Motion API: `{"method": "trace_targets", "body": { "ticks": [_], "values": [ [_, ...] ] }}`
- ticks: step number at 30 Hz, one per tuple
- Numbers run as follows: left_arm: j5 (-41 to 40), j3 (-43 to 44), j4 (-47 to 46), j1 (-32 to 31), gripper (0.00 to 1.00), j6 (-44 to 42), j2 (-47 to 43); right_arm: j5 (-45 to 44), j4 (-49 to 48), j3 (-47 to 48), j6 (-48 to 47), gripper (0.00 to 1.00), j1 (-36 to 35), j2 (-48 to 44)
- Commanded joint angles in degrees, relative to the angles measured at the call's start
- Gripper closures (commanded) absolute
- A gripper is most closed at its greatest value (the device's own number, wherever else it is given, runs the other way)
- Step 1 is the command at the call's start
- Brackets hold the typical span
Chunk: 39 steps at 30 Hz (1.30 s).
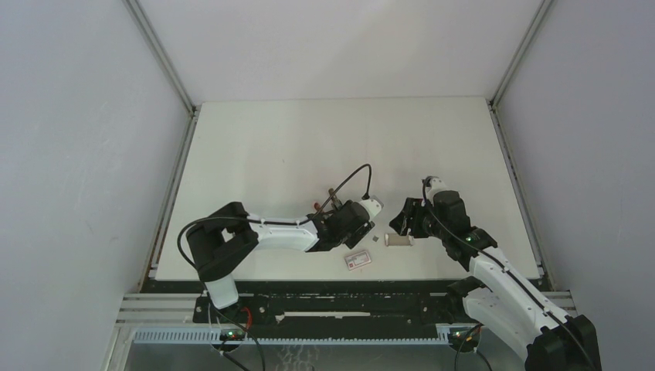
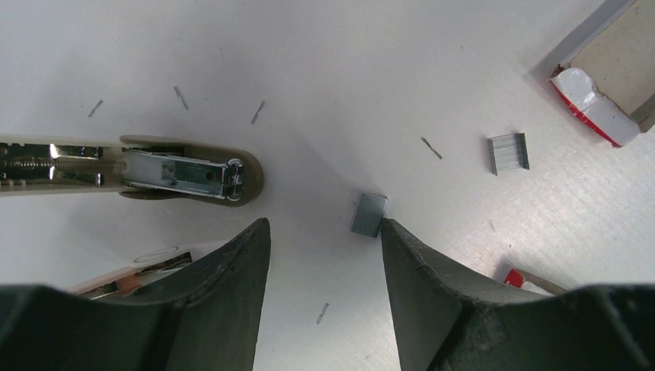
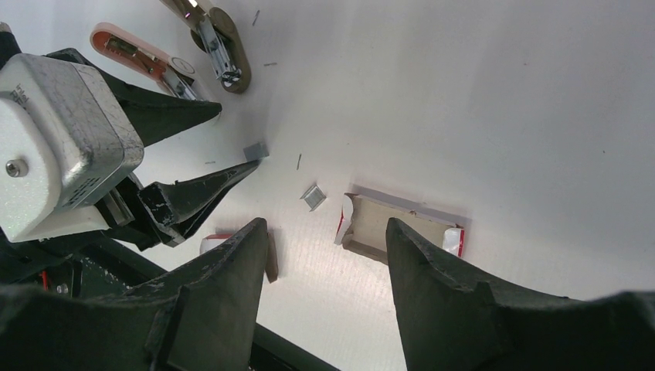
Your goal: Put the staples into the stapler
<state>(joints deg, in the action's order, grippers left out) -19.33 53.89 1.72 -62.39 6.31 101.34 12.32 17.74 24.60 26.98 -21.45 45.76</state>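
The small pink-red stapler [image 3: 131, 48] lies hinged open on the white table [image 1: 309, 139], with its cream-and-metal magazine channel [image 2: 185, 174] facing up, which I judge leaves it ready to take a strip. The small flat silver-grey block of staples [image 2: 369, 214] sits on the table just off one fingertip of the left gripper [image 2: 324, 228]. I cannot tell whether the two touch. That gripper's jaws stand moderately apart with nothing between them, probably lined up to pinch the block.

A second grey staple block [image 2: 508, 153] lies further out, with loose single staples around it. The right gripper [image 3: 326, 228] hovers over the torn-open brown cardboard box with red-and-white flaps [image 3: 402, 228], its jaws apart and empty.

The flat white-and-red labelled box [image 1: 358, 260] carries print, but it is too small to read, and no brand is legible anywhere.
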Motion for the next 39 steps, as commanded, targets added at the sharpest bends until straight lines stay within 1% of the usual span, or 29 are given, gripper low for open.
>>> {"method": "trace_targets", "body": {
  "ticks": [1, 9, 25, 35, 39],
  "values": [
    [-0.78, -1.26, 0.22, 0.13, 0.40, -0.64, -2.82, 0.17, -1.24, 0.96, 0.15, 0.43, 0.18, -0.41],
    [-0.42, -2.17, -0.39, 0.17, 0.40, -0.29, -3.05, 0.38, -1.62, 0.92, 0.33, 0.43, 0.29, -0.24],
    [-3.49, -2.11, -1.90, 1.98, 0.41, 0.46, -2.66, 0.47, -1.29, 0.97, 0.38, 0.43, 0.31, -0.47],
    [-2.13, -1.15, -6.11, 3.23, 0.41, 1.29, -1.36, 0.03, -1.48, 0.04, 0.21, 0.43, -0.17, -0.58],
    [-1.72, -1.70, -7.50, 3.42, 0.40, 2.27, -3.91, -0.87, -1.71, 0.41, -1.19, 0.43, -1.47, -0.48]
  ]
}}
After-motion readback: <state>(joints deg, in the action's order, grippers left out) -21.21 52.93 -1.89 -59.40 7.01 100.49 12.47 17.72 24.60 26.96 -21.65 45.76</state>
